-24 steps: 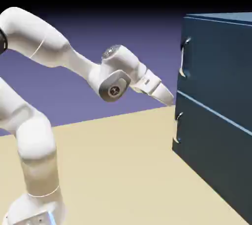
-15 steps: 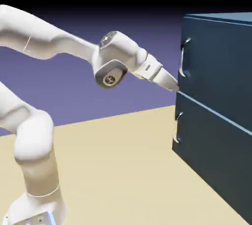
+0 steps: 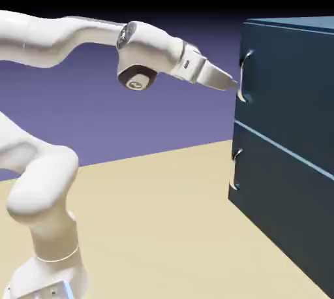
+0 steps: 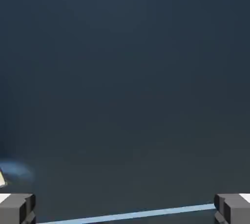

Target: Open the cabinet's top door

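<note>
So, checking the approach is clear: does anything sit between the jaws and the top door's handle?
Nothing: in the exterior view the gripper sits just short of the handle, with only backdrop between.

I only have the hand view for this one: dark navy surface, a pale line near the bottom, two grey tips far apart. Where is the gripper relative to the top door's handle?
Observer: In the exterior view the white arm's gripper sits level with the slim curved silver handle on the upper navy-blue door panel, just short of it.
Operator: Closed on the handle?
Observer: No, nothing is between the open jaws.
Operator: And the door?
Observer: It sits flush with the large navy cabinet.
</note>
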You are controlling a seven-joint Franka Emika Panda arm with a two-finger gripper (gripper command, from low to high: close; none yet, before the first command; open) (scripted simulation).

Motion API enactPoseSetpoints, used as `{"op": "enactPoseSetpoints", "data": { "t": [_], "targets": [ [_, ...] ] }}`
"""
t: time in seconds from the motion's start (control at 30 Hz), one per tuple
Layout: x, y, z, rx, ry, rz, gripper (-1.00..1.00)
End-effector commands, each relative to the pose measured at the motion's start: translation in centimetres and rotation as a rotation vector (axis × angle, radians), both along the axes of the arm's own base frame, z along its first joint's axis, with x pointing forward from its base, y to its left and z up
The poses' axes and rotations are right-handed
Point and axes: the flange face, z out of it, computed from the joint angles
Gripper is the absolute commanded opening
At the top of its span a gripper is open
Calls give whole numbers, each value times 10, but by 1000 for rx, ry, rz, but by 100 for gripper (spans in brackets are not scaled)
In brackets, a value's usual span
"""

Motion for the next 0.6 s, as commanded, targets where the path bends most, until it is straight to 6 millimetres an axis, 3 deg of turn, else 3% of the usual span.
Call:
{"op": "enactPoseSetpoints", "data": {
  "t": [0.0, 0.3, 0.57],
  "targets": [
    [0, 2, 2, 0, -14, 0, 0],
    [3, 31, 11, -10, -135, 7, 0],
    [17, 63, 1, -30, -230, 22, 0]
  ]
}}
